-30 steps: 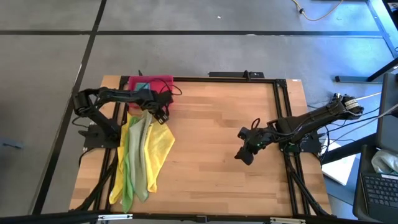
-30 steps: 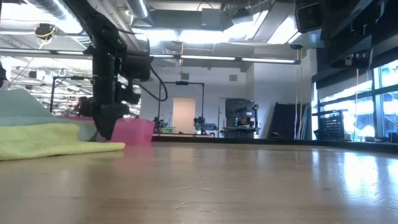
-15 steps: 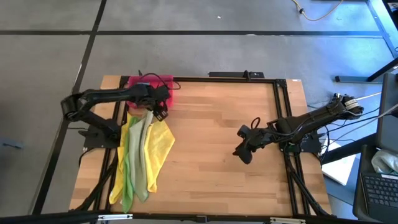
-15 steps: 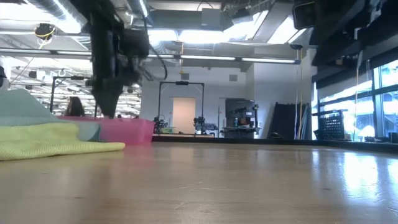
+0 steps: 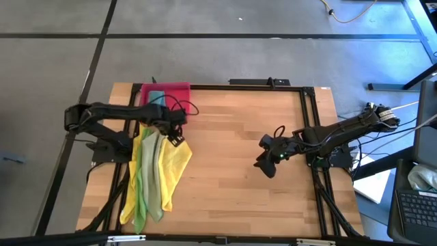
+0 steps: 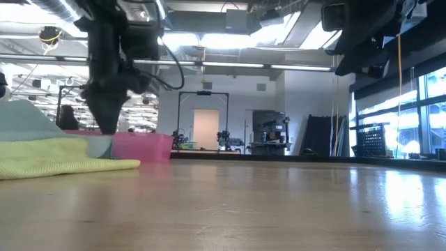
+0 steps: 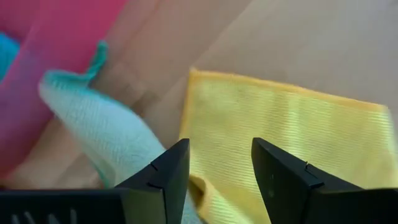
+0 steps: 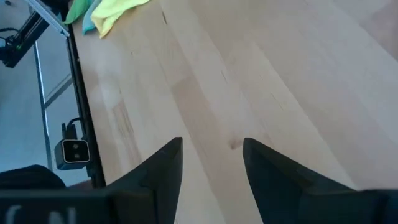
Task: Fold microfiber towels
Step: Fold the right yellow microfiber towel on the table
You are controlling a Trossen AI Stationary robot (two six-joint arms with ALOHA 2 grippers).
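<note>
1. Left gripper (image 5: pixel 175 130), fingers parted and holding nothing, hangs over the top end of the heap of microfiber towels (image 5: pixel 153 171), at about nine o'clock on the table (image 5: pixel 239 198) as seen from above. Its wrist view shows a yellow towel (image 7: pixel 280 124) and a pale green cloth (image 7: pixel 99 124) directly below the two dark fingers (image 7: pixel 168 174), with no fabric between them.
2. A second ago this gripper sat a little farther toward twelve o'clock, close to the pink tray (image 5: pixel 174 90). It has since drawn back toward the heap, and its arm has stretched out flatter to the left.
3. Towels lie loose and overlapping in a long strip running toward seven o'clock; yellow and green show on top. A teal cloth (image 5: pixel 156 98) rests in the tray at about eleven o'clock. Only the teal one looks folded.
4. Right gripper (image 5: pixel 266 164), jaws also parted and empty, hovers over bare wood at about three o'clock, well apart from the towels. It has barely shifted.
5. Judged from this, the left arm is lining up to pick a towel from the heap, and folding seems already under way.
</note>
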